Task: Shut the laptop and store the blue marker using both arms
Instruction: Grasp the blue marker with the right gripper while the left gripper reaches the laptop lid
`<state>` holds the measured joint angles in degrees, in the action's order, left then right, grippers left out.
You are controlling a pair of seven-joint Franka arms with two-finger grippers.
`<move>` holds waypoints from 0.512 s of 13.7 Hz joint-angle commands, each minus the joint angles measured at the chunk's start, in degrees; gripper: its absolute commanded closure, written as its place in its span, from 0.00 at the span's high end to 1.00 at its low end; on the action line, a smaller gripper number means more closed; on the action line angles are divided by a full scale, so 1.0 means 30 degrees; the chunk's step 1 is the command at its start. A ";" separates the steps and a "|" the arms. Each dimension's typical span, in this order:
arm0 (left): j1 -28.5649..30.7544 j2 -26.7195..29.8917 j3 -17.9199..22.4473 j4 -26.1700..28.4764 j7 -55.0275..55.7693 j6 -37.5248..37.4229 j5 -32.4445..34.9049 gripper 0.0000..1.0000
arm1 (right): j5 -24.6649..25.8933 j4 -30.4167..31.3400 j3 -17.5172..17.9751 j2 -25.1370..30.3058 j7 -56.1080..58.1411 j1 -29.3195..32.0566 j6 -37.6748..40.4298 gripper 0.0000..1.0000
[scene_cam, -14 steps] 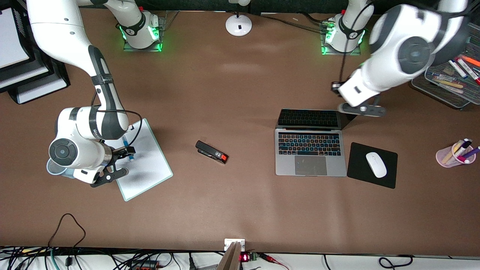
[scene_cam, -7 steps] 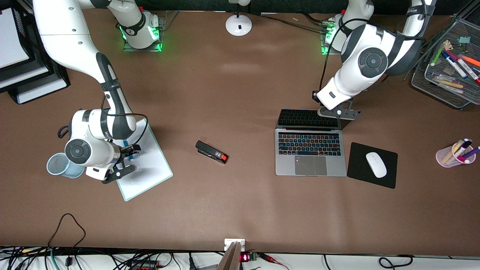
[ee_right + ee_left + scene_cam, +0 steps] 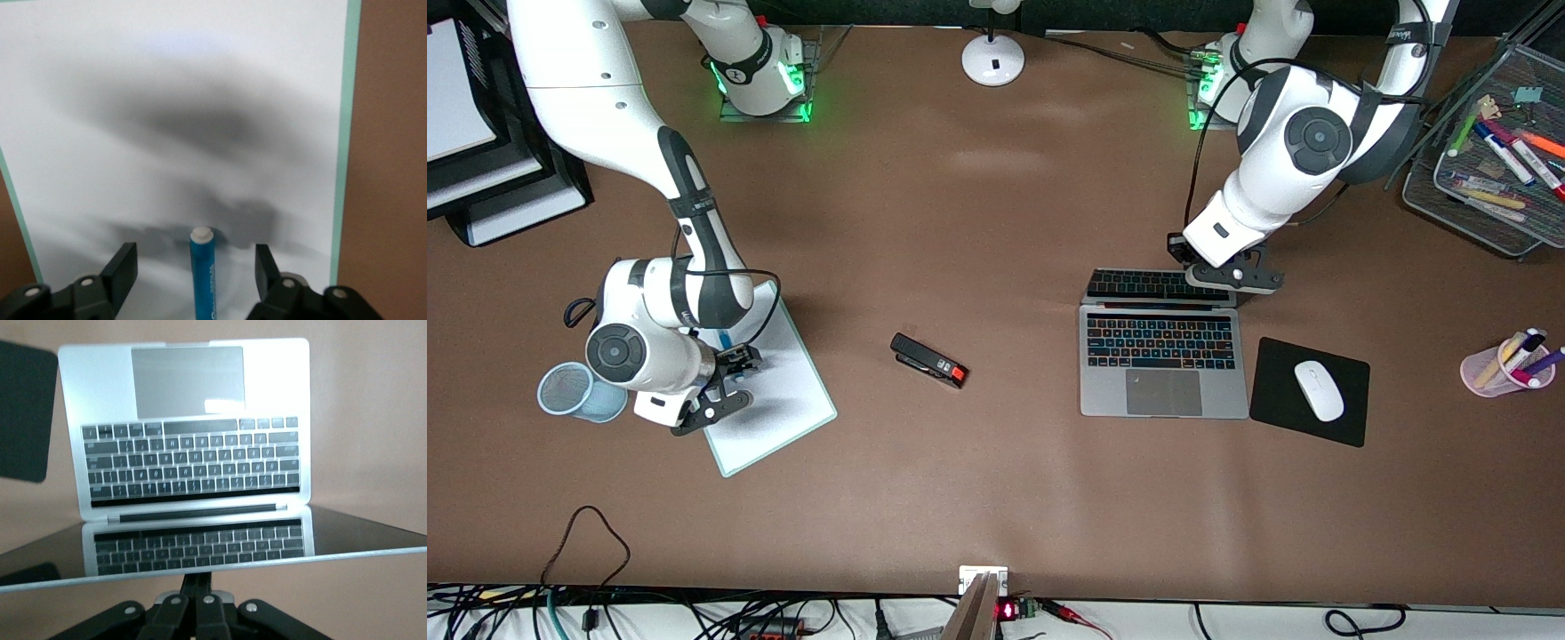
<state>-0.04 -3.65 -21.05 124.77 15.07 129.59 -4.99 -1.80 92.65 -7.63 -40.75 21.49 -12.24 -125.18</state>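
Observation:
The laptop point(image 3: 1163, 364) lies open toward the left arm's end of the table, its lid point(image 3: 1147, 284) leaning back and the keys uncovered. My left gripper point(image 3: 1216, 277) is shut and rests against the lid's top edge. In the left wrist view the gripper point(image 3: 198, 585) meets the lid's rim point(image 3: 220, 565), and the dark screen mirrors the keyboard point(image 3: 193, 463). The blue marker point(image 3: 724, 340) lies on a white board point(image 3: 787, 391). My right gripper point(image 3: 725, 378) is open and low over it. In the right wrist view the marker point(image 3: 203, 277) lies between the gripper's point(image 3: 195, 255) spread fingers point(image 3: 125, 263), not touched.
A black stapler point(image 3: 929, 360) lies mid-table. A white mouse point(image 3: 1319, 389) sits on a black pad point(image 3: 1272, 404) beside the laptop. A pink pen cup point(image 3: 1498, 369) and a wire tray point(image 3: 1476, 209) of markers stand at the left arm's end. A blue mesh cup point(image 3: 569, 391) stands beside my right gripper.
My left gripper swung in onto the lid's top edge and the lid has tipped up a little from its leaned-back pose. My right gripper shifted a little and settled lower around the marker.

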 commanded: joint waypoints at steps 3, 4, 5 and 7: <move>0.0246 -0.1356 -0.0042 -0.0806 -0.0160 0.1976 -0.0005 0.00 | -0.0426 0.0670 0.0081 0.0340 0.0455 0.0096 -0.0491 0.61; 0.0333 -0.1708 -0.0042 -0.1071 -0.0160 0.2270 0.0024 0.00 | -0.0426 0.0670 0.0081 0.0340 0.0455 0.0096 -0.0491 0.56; 0.0363 -0.2089 -0.0042 -0.1421 -0.0189 0.2505 0.0024 0.00 | -0.0426 0.0670 0.0081 0.0340 0.0455 0.0096 -0.0491 0.55; 0.0422 -0.2880 0.0016 -0.2183 -0.0189 0.2711 0.0024 0.00 | -0.0426 0.0700 0.0081 0.0311 0.0513 0.0096 -0.0491 0.50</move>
<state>0.64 -8.89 -20.86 122.06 15.07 137.29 -4.99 -2.03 93.30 -7.63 -40.74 21.52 -12.19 -125.71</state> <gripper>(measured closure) 0.991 0.441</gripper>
